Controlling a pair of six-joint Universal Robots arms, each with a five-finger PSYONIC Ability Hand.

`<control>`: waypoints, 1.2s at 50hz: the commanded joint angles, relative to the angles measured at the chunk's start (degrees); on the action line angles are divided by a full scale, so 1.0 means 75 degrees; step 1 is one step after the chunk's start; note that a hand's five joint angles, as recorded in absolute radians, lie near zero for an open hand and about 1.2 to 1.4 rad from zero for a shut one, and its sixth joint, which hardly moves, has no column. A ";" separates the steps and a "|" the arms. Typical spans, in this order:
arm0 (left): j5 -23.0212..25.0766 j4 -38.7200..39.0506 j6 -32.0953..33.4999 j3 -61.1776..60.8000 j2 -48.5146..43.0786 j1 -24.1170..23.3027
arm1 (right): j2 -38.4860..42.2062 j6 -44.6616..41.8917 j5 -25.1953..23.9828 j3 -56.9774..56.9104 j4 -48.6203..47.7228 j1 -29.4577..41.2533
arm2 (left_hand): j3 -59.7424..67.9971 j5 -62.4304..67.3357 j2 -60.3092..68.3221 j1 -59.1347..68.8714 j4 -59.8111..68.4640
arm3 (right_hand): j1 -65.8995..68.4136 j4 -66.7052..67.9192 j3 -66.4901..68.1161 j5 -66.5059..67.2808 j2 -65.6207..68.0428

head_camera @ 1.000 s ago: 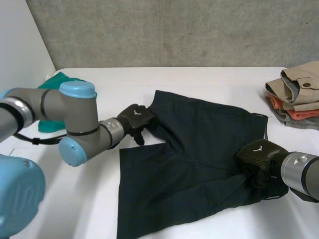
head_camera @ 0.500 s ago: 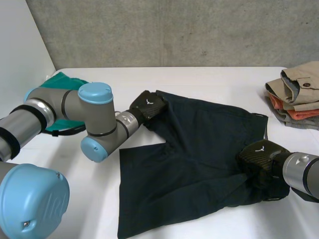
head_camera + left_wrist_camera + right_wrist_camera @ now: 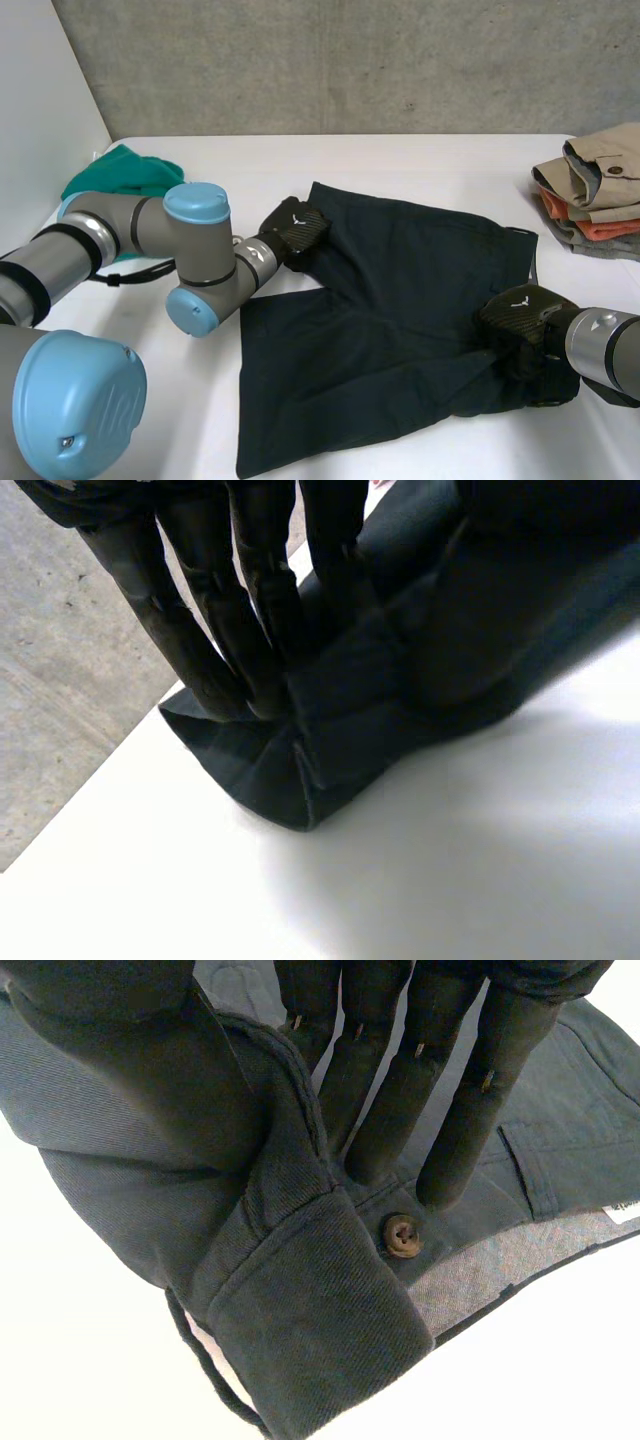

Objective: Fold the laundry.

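Right, shorts point(image 3: 400, 300) are lying flat mid-way across the table point(image 3: 400, 160), waistband point(image 3: 300, 1230) pointing at the right edge, leg hems at the left edge, long axis running left-right. Left hand point(image 3: 295, 228) is pinching the far leg's hem corner. Right hand point(image 3: 520, 315) is clamping the waistband between thumb and fingers point(image 3: 385, 1110). I'm suggesting lifting both together, keeping tension, and bringing the far half over the near half.

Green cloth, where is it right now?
In the head view the green cloth lies at the table's far left corner, just behind the left arm and left of the shorts.
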 commanded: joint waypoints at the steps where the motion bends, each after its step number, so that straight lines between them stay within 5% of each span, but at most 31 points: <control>1: -0.1061 0.0450 0.0338 -0.0393 0.0506 -0.0005 | -0.0026 0.0000 -0.0005 -0.0010 -0.0003 -0.0022 | 0.2860 0.2935 0.2833 0.2704 0.2845 | 0.2130 0.1511 0.1574 0.1565 0.1682; 4: -0.1508 0.0509 0.0561 -0.1060 0.1139 0.0006 | -0.0026 0.0035 -0.0005 -0.0010 0.0021 0.0001 | 0.2860 0.2935 0.2833 0.2704 0.2845 | 0.2130 0.1511 0.1574 0.1565 0.1682; 15: -0.1203 0.0158 0.2423 -0.2842 0.2125 0.0322 | -0.0061 0.0035 0.0042 0.0002 0.0313 0.0259 | 0.2860 0.2935 0.2833 0.2704 0.2845 | 0.2130 0.1511 0.1574 0.1565 0.1682; 22: -0.1320 0.0017 0.2542 -0.2902 0.1984 0.0299 | -0.0108 0.0035 0.0054 0.0026 0.0314 0.0318 | 0.2860 0.2935 0.2833 0.2704 0.2845 | 0.2130 0.1511 0.1574 0.1565 0.1682; 24: -0.1472 0.0017 0.2414 -0.2866 0.2054 0.0229 | -0.0108 0.0058 0.0066 0.0037 0.0349 0.0364 | 0.1841 0.1917 0.1814 0.1685 0.1826 | 0.2130 0.1511 0.1574 0.1565 0.1682; 27: -0.1636 0.0028 0.2145 -0.2901 0.2392 0.0182 | -0.0166 0.0117 0.0077 0.0061 0.0349 0.0423 | -0.5003 -0.4928 -0.5030 -0.5160 -0.5018 | 0.2130 0.1511 0.1574 0.1565 0.1682; 29: -0.1742 0.0040 0.1934 -0.2948 0.2628 0.0170 | -0.0213 0.0152 0.0077 0.0061 0.0302 0.0435 | -0.5993 -0.5918 -0.6020 -0.6149 -0.6008 | 0.2130 0.1511 0.1574 0.1565 0.1682; 38: -0.2164 -0.0135 -0.0058 -0.4282 0.4584 0.0170 | -0.0448 0.0667 0.0030 0.0014 0.0045 0.0622 | -0.6177 -0.6101 -0.6203 -0.6333 -0.6191 | 0.2130 0.1511 0.1574 0.1565 0.1682; 46: -0.2012 -0.1095 -0.1510 -0.7056 0.6365 -0.0367 | -0.0401 0.1907 0.0077 -0.0407 -0.0646 0.0763 | -0.4899 -0.4823 -0.4925 -0.5055 -0.4913 | 0.2130 0.1511 0.1574 0.1565 0.1682; 60: -0.2140 -0.0652 -0.2368 -0.9476 0.7246 -0.1739 | -0.0295 0.3949 0.0417 -0.0514 -0.1151 0.0505 | -0.4516 -0.4441 -0.4543 -0.4673 -0.4531 | 0.2130 0.1511 0.1574 0.1565 0.1682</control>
